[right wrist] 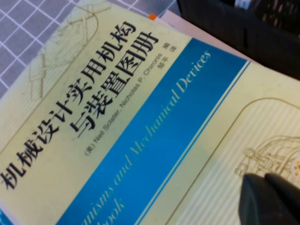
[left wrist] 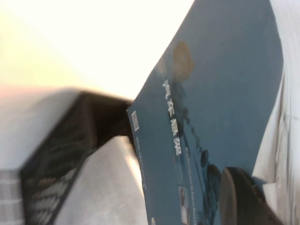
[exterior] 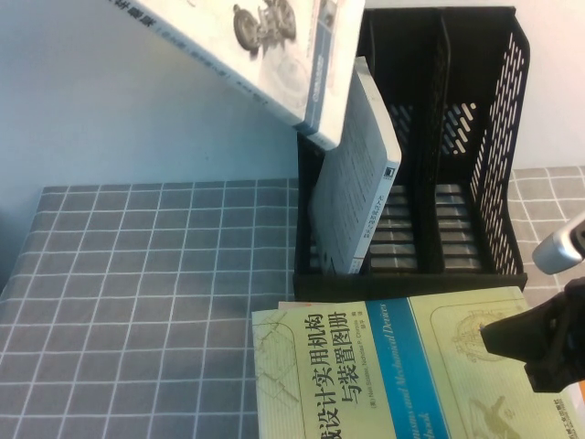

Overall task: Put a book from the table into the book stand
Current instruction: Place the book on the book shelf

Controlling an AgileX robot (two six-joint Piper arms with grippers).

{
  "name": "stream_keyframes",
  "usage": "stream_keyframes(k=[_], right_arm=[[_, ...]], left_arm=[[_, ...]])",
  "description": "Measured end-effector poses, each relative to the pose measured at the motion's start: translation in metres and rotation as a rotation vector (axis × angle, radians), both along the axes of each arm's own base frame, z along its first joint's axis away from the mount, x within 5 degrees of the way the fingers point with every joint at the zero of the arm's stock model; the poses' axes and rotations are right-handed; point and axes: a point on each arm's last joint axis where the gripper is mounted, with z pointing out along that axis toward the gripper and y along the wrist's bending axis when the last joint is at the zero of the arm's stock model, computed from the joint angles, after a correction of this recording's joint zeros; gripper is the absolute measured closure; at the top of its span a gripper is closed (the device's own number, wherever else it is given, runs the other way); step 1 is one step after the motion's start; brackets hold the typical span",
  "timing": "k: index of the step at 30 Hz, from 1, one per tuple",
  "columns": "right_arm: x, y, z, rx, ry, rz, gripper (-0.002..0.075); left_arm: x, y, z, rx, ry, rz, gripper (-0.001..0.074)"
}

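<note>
Book stand (exterior: 475,137) at desk (exterior: 137,274) far edge: left slot partly filled by leaning grey book (exterior: 361,174), held book (exterior: 265,50) overhead. Middle, right slots free. Yellow-green book (exterior: 384,375) covers near-right corner, right gripper (exterior: 539,343) over it. Left gripper (left wrist: 243,197) clamped on held book.

- The book (exterior: 265,50) is cut off by the top edge of the high view at 12 o'clock; its title is only partly visible.
- The left gripper (left wrist: 243,197) is absent from the high view; the left wrist view shows one dark, blurred finger against the teal back cover.
- The yellow-green book (exterior: 384,375) runs off the bottom edge at 6 o'clock.
- The right gripper (exterior: 539,343) is cut by the right edge at 4 o'clock.
- The book stand (exterior: 475,155) hides the grey book's (exterior: 361,174) lower end.
</note>
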Motion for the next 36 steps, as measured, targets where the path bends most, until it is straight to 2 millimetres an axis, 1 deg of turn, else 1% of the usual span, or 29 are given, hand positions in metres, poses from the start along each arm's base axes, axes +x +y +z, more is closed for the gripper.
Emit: stream_keyframes(k=[4, 6, 8, 12, 16, 19, 23, 26, 29, 36], right_arm=[[0.001, -0.001, 0.0, -0.002, -0.01, -0.016, 0.0728], [0.003, -0.001, 0.001, 0.004, -0.015, -0.031, 0.0728], [0.004, -0.001, 0.001, 0.009, -0.019, -0.044, 0.0728], [0.004, -0.001, 0.001, 0.011, -0.023, -0.054, 0.0728], [0.005, -0.001, 0.002, 0.013, -0.024, -0.058, 0.0728], [0.005, -0.001, 0.002, 0.013, -0.025, -0.059, 0.0728], [0.005, -0.001, 0.002, 0.015, -0.026, -0.06, 0.0728], [0.005, -0.001, 0.002, 0.015, -0.026, -0.06, 0.0728], [0.005, -0.001, 0.002, 0.017, -0.025, -0.061, 0.0728], [0.005, -0.001, 0.002, 0.024, -0.024, -0.066, 0.0728]], left_arm=[[0.001, 0.003, -0.005, 0.027, 0.052, 0.039, 0.0619], [0.001, 0.001, -0.006, 0.027, 0.066, 0.042, 0.0619], [0.0, -0.005, -0.007, 0.034, 0.071, 0.046, 0.0619], [-0.001, -0.033, -0.012, 0.068, 0.078, 0.06, 0.0619], [0.006, -0.059, -0.028, 0.15, 0.131, 0.132, 0.062], [0.009, -0.082, -0.041, 0.214, 0.148, 0.143, 0.0621], [0.015, -0.104, -0.057, 0.316, 0.148, 0.189, 0.0621], [0.022, -0.118, -0.072, 0.37, 0.168, 0.231, 0.0621], [0.029, -0.13, -0.086, 0.381, 0.202, 0.25, 0.0621], [0.045, -0.148, -0.111, 0.375, 0.247, 0.273, 0.0621]])
